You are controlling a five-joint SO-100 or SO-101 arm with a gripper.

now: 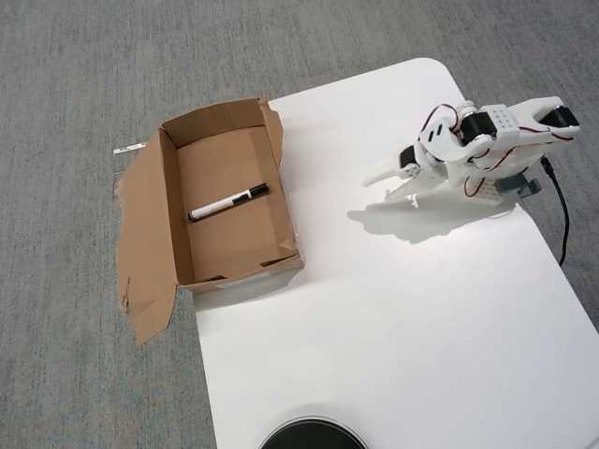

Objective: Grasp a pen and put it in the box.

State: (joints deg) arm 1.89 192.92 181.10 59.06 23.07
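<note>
Pen (227, 202) lying inside box (168, 178) (slantwise on its floor); hand (378, 188) well right of box, slightly spread, holding nothing

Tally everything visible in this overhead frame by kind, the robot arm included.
Pen: 1, lying inside the box
Box: 1
Table: 1
Gripper: 1, empty
Black round object at the bottom edge: 1
Cable: 1
Total: 6
</note>
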